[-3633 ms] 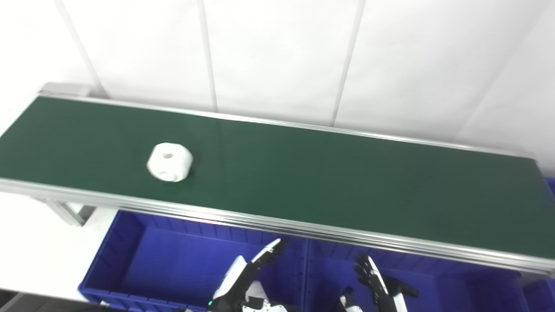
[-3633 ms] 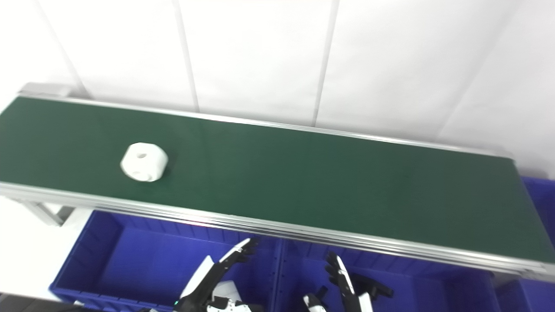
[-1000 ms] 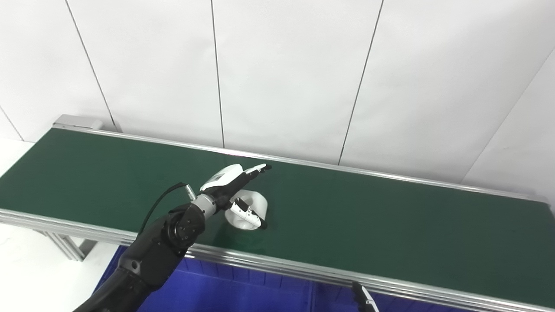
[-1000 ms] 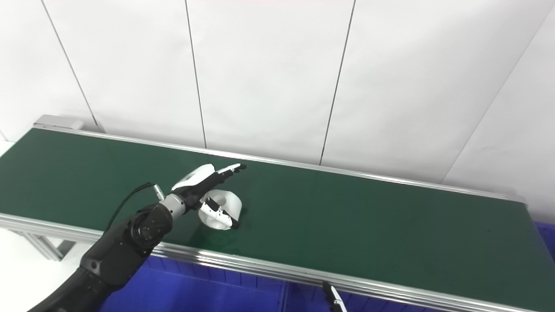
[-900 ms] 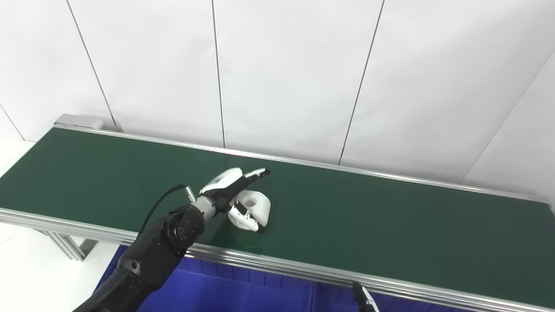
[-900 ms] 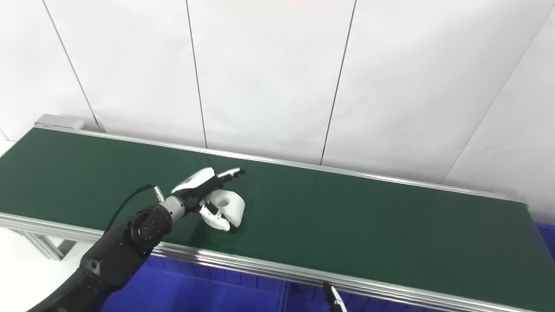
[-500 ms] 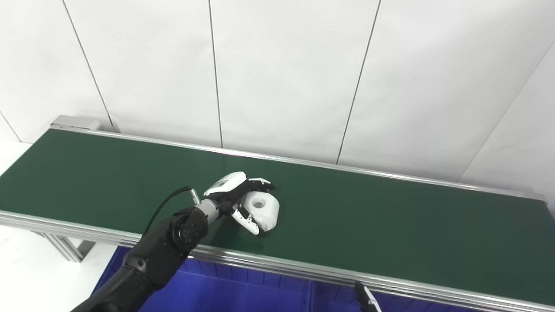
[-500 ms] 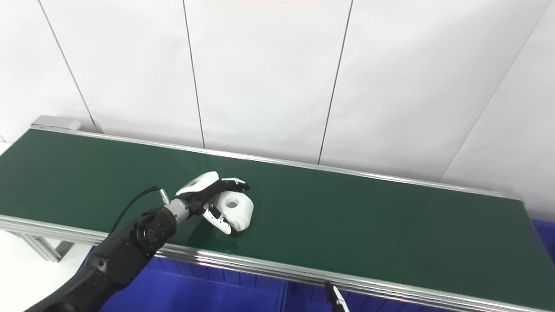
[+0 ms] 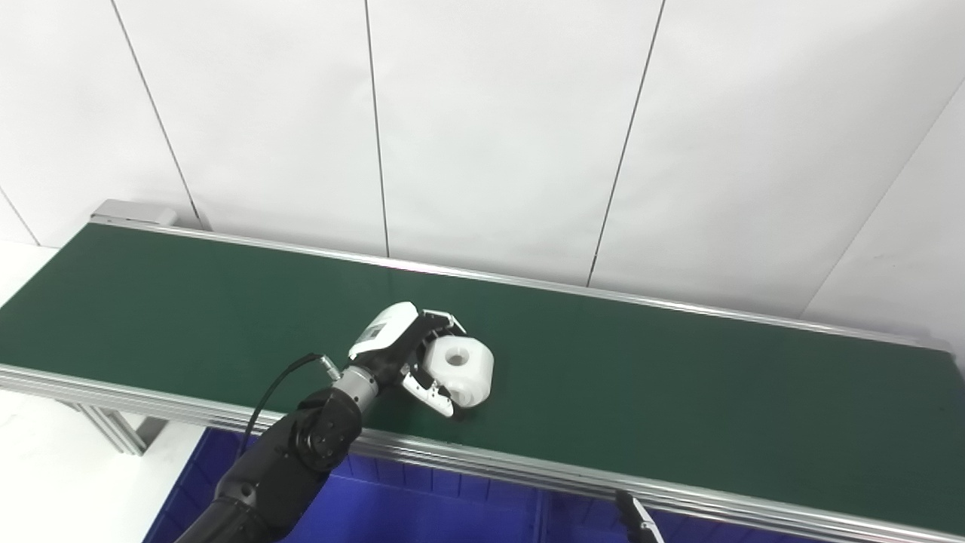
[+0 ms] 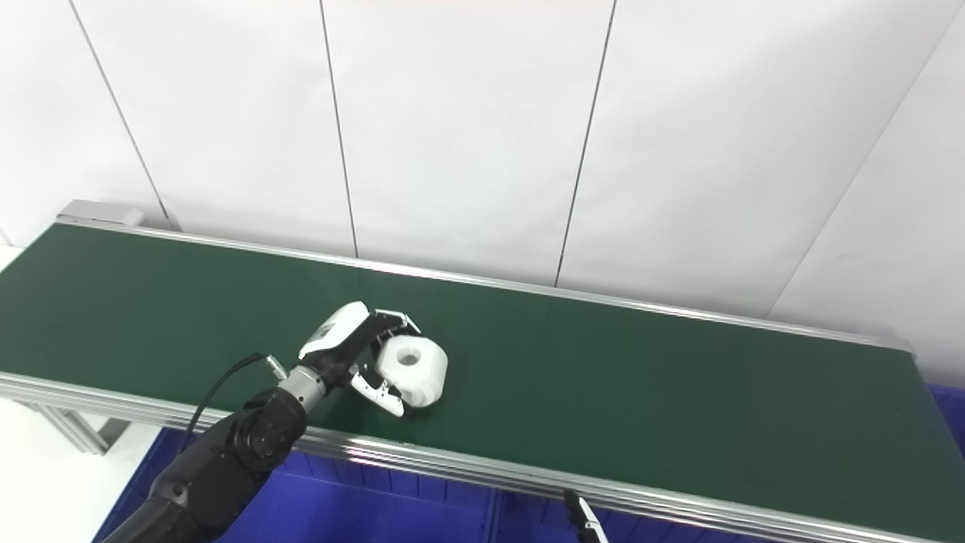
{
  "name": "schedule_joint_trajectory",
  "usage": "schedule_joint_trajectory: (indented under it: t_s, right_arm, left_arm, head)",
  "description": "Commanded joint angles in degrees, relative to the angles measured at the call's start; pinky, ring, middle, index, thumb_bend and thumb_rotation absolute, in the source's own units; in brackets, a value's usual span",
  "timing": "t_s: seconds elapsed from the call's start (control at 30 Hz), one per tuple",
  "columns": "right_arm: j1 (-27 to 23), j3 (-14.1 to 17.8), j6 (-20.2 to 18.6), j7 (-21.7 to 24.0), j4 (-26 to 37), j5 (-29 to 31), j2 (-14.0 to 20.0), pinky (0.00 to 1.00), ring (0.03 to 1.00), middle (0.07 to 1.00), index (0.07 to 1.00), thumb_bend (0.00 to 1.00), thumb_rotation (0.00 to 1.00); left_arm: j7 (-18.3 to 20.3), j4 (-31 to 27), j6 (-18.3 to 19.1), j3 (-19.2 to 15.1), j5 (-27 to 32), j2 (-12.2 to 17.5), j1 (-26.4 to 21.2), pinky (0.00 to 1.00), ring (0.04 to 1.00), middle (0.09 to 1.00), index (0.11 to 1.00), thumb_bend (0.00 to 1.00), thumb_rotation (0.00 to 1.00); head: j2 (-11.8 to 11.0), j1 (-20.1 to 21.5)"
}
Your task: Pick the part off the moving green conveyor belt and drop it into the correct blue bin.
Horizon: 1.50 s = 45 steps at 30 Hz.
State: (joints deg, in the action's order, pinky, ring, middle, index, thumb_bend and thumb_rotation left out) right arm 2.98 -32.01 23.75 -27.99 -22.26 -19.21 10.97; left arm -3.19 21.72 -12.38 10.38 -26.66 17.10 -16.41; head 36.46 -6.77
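Observation:
A white round part (image 9: 463, 371) with a hole in its top sits on the green conveyor belt (image 9: 678, 392), near the front edge and left of the middle. My left hand (image 9: 403, 348) reaches over the front rail and grips the part from its left side, fingers curled over its far side and thumb against its near side. The part also shows in the right eye view (image 10: 416, 369). Of my right hand only a fingertip (image 9: 637, 524) shows at the bottom edge.
Blue bins (image 9: 422, 505) stand below the belt's front rail (image 9: 573, 475), mostly hidden by the picture's edge. A white panelled wall runs behind the belt. The belt's right end (image 9: 935, 354) lies at the far right.
My left hand's fingers, held out straight over the part a second ago, have curled shut around it. The part has drifted a little to the right along the belt.

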Motion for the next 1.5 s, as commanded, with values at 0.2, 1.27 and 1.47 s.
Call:
schedule_joint_trajectory:
  t_s: [0.2, 1.27, 1.47]
  right_arm:
    - [0.73, 2.37, 3.15, 2.08, 5.63, -1.04, -0.54, 0.83, 0.861, 0.885, 0.904, 0.66, 0.74]
    - [3.96, 11.3, 3.06, 11.11, 10.49, -4.63, -6.0, 0.8, 0.846, 0.868, 0.883, 0.65, 0.72]
    - [4.39, 11.71, 2.94, 11.81, 10.77, -4.44, -6.39, 0.81, 0.851, 0.871, 0.886, 0.65, 0.71]
  left_arm:
    - [0.27, -16.31, -4.07, -3.77, 5.89, 0.36, 7.5, 0.45, 0.421, 0.5, 0.528, 0.5, 0.0]
    - [-16.51, -0.23, -14.48, -2.17, -11.83, 3.78, 24.06, 0.42, 0.402, 0.509, 0.533, 0.5, 0.0]
    - [-10.55, -0.05, -10.1, -2.41, -6.74, 3.28, 24.37, 0.69, 0.749, 0.779, 0.723, 0.57, 0.16]
  head:
    - [6.36, 1.93]
    - [9.34, 3.92]
    - [9.11, 4.07]
